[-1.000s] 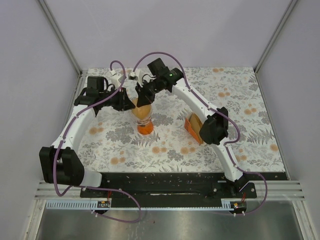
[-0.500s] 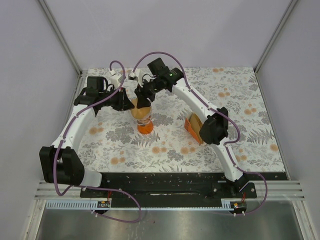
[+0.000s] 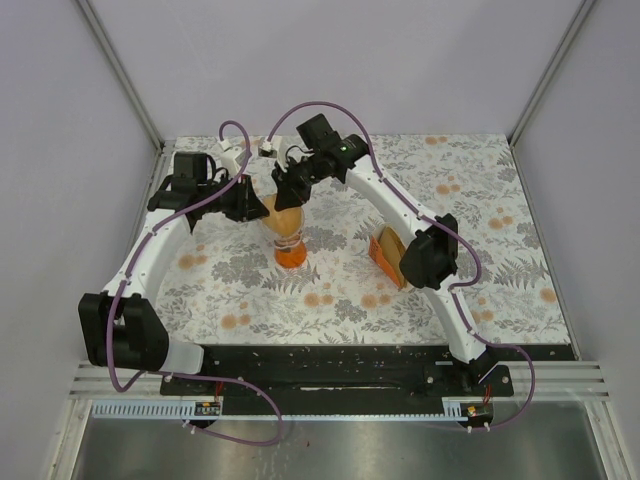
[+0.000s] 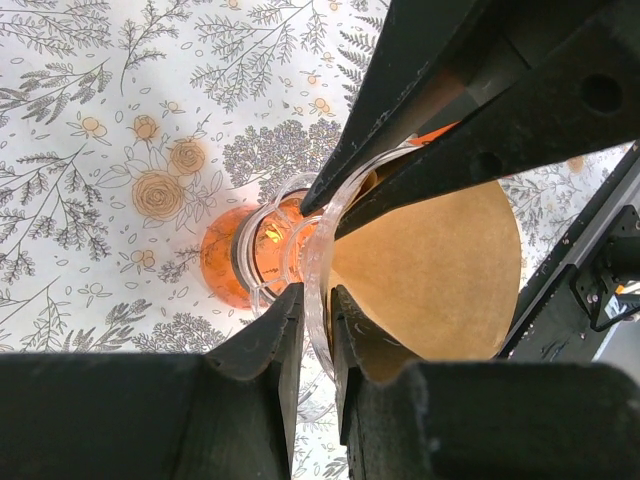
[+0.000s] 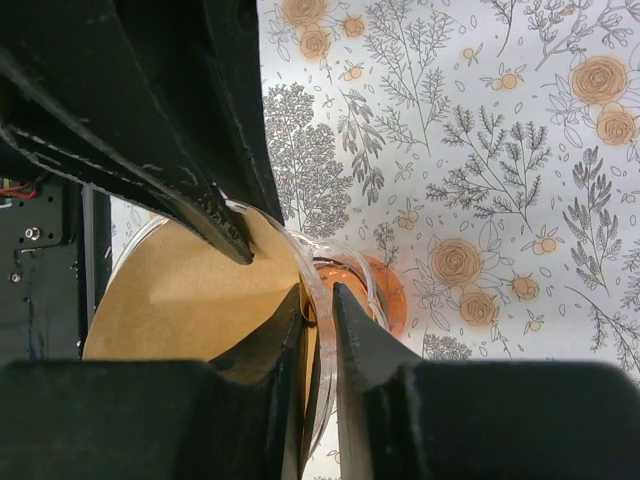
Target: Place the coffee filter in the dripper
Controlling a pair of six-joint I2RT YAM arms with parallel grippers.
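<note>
The dripper (image 3: 290, 245) stands upright mid-table, clear funnel over an orange base. The light-brown coffee filter (image 3: 284, 219) lies inside its funnel; it also shows in the left wrist view (image 4: 430, 270) and the right wrist view (image 5: 180, 300). My left gripper (image 3: 260, 207) reaches in from the left. In its wrist view the left gripper (image 4: 315, 295) is closed over the clear rim (image 4: 318, 262), one finger outside and one inside on the filter. My right gripper (image 3: 290, 194) comes from the back; in its wrist view the right gripper (image 5: 318, 295) pinches rim and filter the same way.
An orange wedge-shaped holder (image 3: 386, 256) with a stack of brown papers stands right of the dripper, beside the right arm's elbow (image 3: 430, 255). The floral cloth (image 3: 500, 230) covers the table. Grey walls close in the left, back and right sides.
The right gripper has shifted slightly over the dripper's far rim. The left gripper, the dripper and the filter stay where they were.
</note>
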